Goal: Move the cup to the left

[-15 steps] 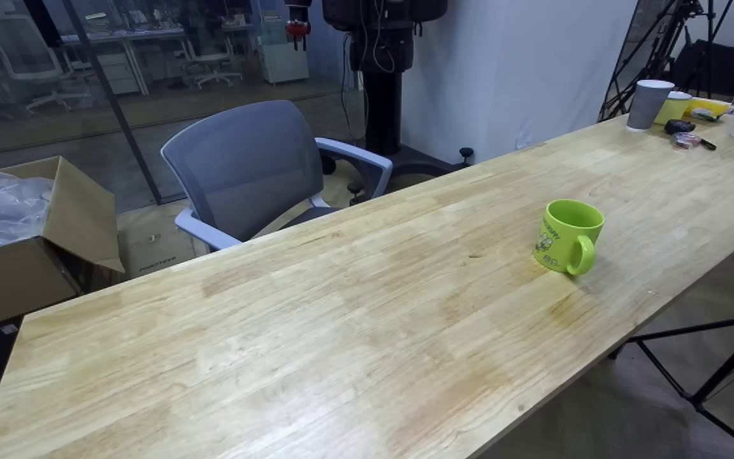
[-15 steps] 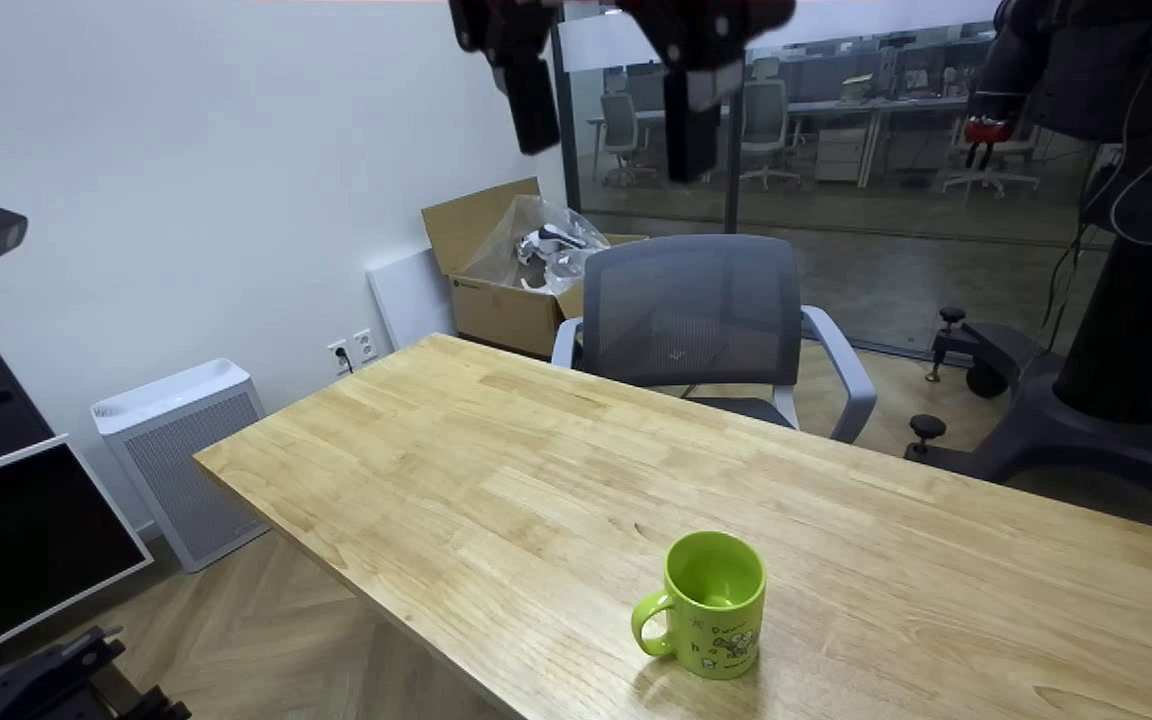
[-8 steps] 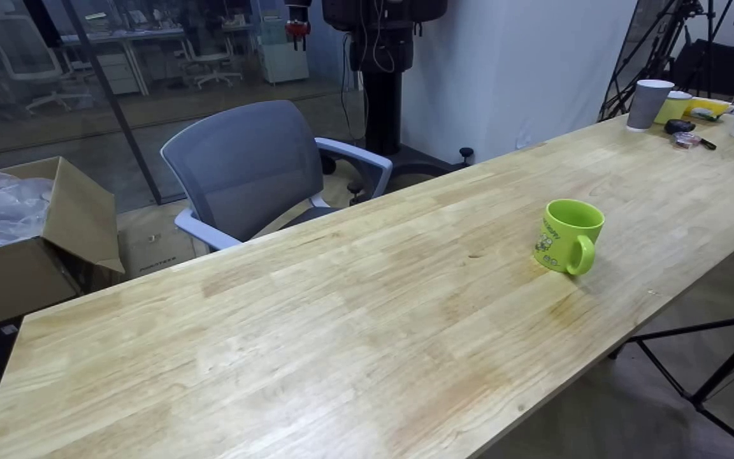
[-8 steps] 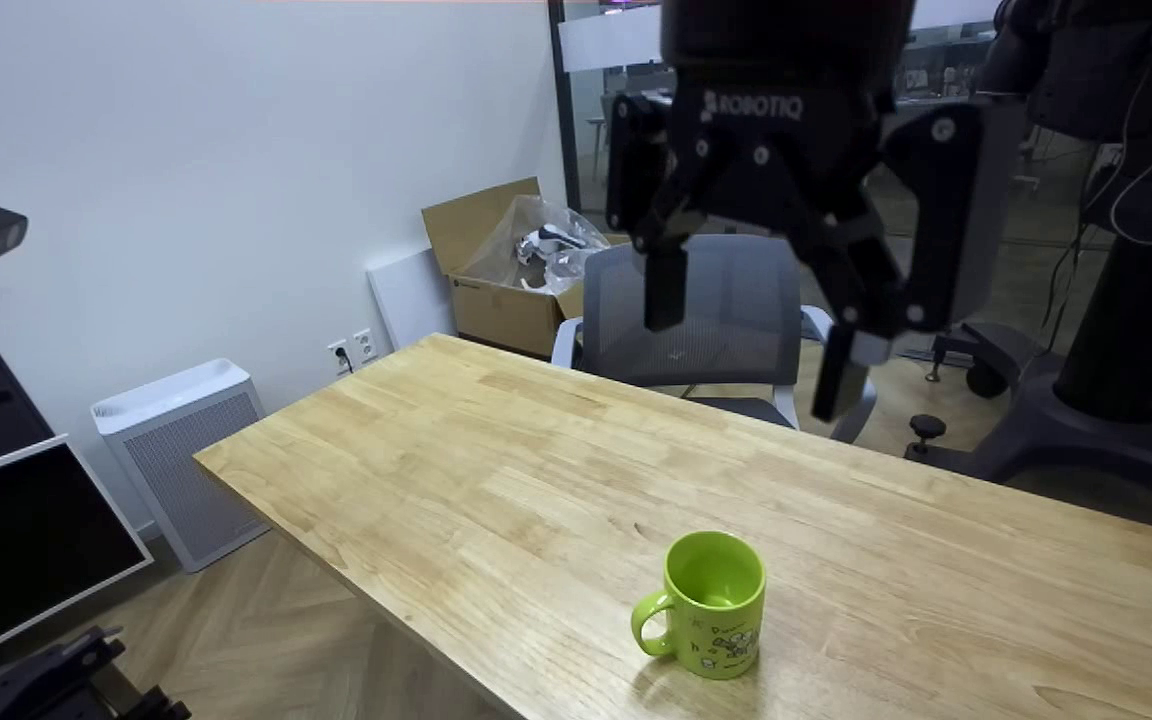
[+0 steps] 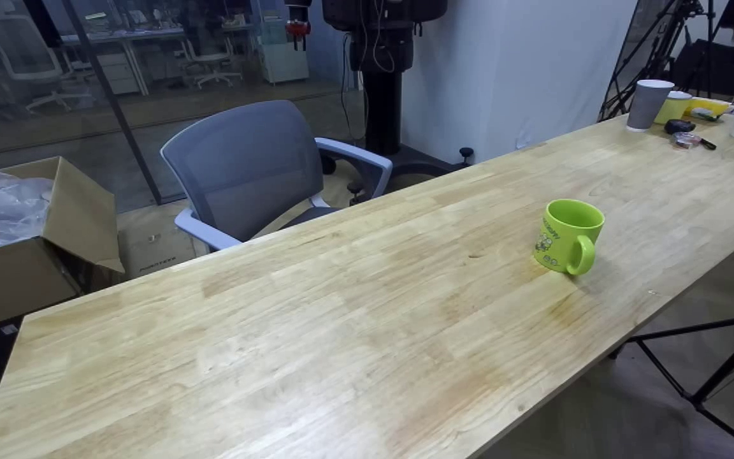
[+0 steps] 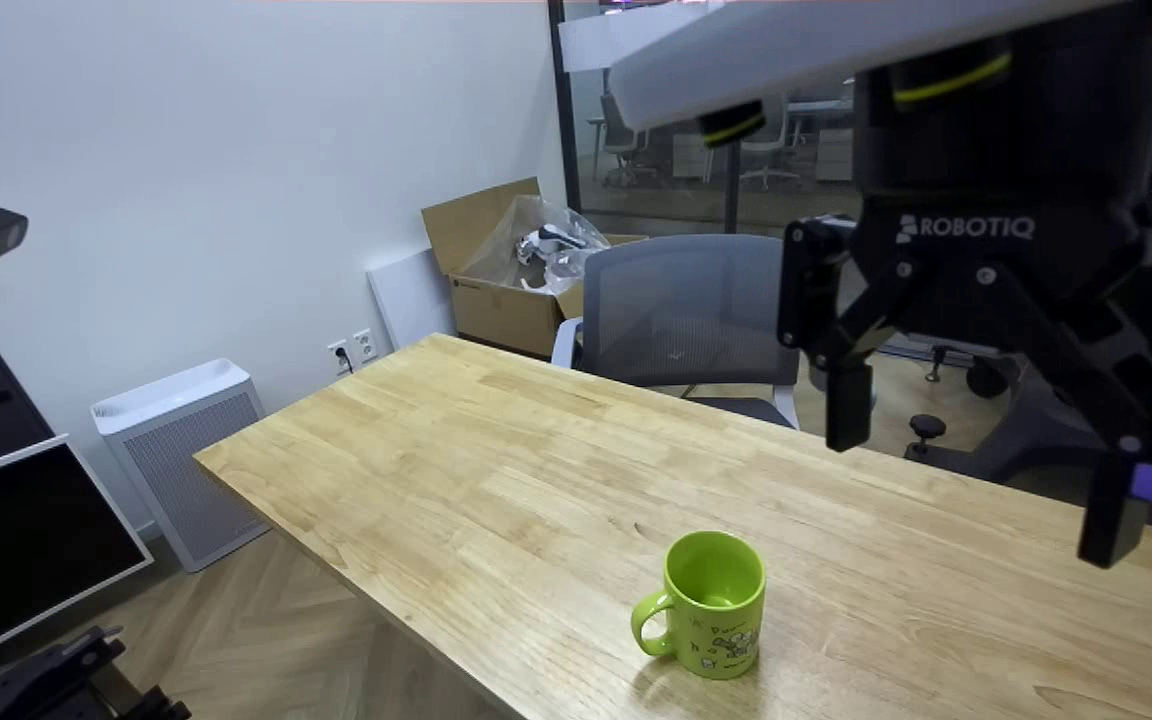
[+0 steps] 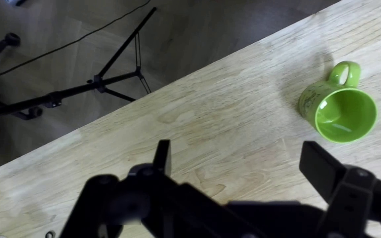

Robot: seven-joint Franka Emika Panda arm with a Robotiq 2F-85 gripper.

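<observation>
Lower and farther to the right in an exterior view than half a second ago, our black two-fingered Robotiq gripper point(image 6: 976, 503) hangs above the long pale-wood table point(image 6: 496, 480), and a blurred white bar-shaped part point(image 6: 806, 55) has come in across the top of that view. We see the gripper's fingers point(image 7: 319, 167) spread wide, with wood grain showing between them in the wrist view.

We find the small glossy lime-green mug point(image 7: 346, 112) in the place it held, upright on the table in both exterior views, printed drawings on its side and its handle turned toward the long table edge. In the wrist view it shows near the finger at the picture's right; in an exterior view we see mug and gripper well apart.

Farther along the table we make out a tapered grey white-rimmed cup point(image 5: 649, 107), just beside a light green cup-shaped container point(image 5: 673, 109). Behind the table we see a grey mesh-backed chair point(image 6: 691, 310) and an open brown cardboard box point(image 6: 501, 315) with clear plastic point(image 6: 566, 268) in it.
</observation>
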